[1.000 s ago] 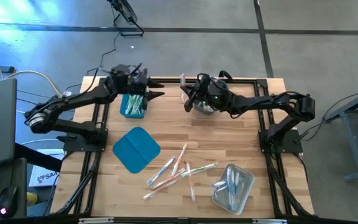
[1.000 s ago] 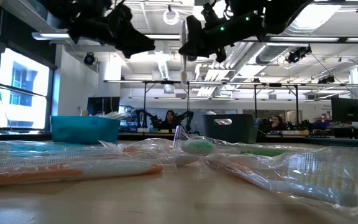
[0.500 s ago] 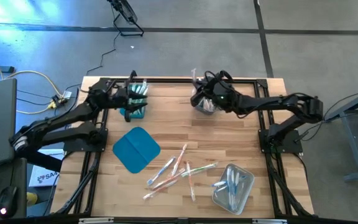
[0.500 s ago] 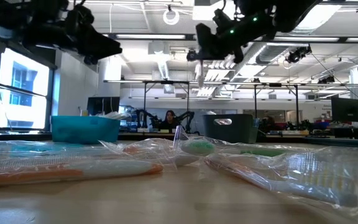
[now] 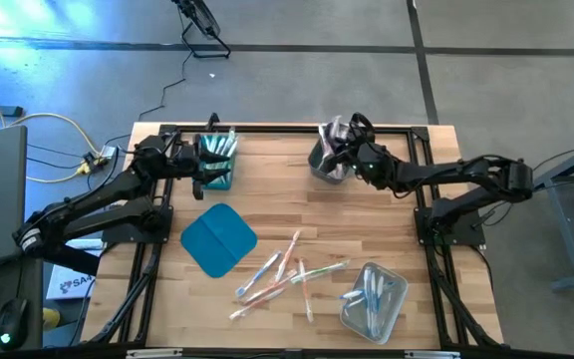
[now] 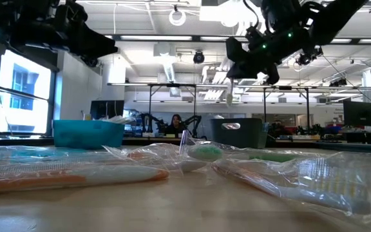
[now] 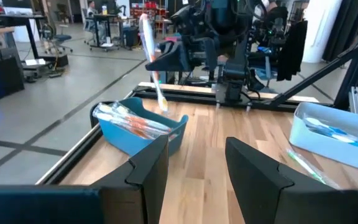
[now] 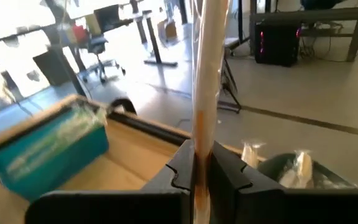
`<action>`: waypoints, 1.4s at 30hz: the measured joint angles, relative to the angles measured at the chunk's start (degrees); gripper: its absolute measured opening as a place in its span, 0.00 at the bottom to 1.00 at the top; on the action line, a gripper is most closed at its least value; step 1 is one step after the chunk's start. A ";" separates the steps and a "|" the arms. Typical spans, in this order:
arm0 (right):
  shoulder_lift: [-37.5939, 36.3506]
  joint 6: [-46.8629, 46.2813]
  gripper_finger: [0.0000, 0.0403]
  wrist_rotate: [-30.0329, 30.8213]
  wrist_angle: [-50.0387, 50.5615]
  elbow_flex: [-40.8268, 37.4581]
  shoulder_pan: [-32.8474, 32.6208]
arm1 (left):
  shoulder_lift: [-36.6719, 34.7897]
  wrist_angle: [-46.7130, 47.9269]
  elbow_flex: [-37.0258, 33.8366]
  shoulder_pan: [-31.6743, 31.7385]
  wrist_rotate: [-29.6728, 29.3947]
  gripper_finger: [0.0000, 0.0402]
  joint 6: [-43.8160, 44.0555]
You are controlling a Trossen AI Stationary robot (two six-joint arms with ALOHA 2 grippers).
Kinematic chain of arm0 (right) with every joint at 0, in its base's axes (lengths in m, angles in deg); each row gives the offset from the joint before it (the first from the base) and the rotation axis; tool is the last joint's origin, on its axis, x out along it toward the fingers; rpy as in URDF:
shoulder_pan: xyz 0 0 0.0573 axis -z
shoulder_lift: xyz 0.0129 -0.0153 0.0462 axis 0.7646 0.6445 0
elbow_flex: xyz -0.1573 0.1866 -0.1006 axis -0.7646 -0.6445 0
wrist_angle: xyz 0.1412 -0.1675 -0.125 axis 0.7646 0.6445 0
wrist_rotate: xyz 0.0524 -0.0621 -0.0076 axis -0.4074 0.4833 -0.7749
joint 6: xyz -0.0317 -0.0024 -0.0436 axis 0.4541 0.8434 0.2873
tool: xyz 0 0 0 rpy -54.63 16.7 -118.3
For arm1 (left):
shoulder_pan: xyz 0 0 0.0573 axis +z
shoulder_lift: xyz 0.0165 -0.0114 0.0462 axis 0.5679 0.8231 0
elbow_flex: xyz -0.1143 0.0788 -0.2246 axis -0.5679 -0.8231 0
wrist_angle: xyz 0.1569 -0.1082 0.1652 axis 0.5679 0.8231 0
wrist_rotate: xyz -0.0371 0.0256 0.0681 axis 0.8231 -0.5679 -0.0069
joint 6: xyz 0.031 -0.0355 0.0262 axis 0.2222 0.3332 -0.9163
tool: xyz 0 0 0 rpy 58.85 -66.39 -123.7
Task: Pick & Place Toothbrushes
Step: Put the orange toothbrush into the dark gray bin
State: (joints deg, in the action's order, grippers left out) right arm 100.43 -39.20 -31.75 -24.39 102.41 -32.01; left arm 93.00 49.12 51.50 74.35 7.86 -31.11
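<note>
Right wrist view: toothbrush [image 8: 205,74] upright, clamped between right gripper [image 8: 199,167] jaws.

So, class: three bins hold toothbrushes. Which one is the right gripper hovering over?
The grey bin at the table's far edge. The right gripper hangs above it, shut on a toothbrush; the teal bin and clear bin lie elsewhere.

Open-plan robotics lab: desks [image 6: 172,136], monitors [image 6: 361,113], exposed ceiling ducts [image 6: 166,64].
</note>
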 joint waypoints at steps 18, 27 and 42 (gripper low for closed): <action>15.31 -1.85 0.04 0.36 -12.52 -0.02 3.68 | 0.02 -0.02 0.02 0.00 0.00 0.39 0.21; 17.75 -5.30 0.05 0.22 -12.90 0.00 3.68 | 0.02 0.00 0.02 0.00 0.00 0.39 1.25; 17.75 -8.16 0.13 0.38 -11.71 0.00 3.64 | 0.02 0.70 0.07 0.00 0.00 0.39 1.47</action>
State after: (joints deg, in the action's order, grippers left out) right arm 118.18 -47.36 -31.37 -36.11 102.41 -28.38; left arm 93.02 49.82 51.57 74.35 7.86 -29.64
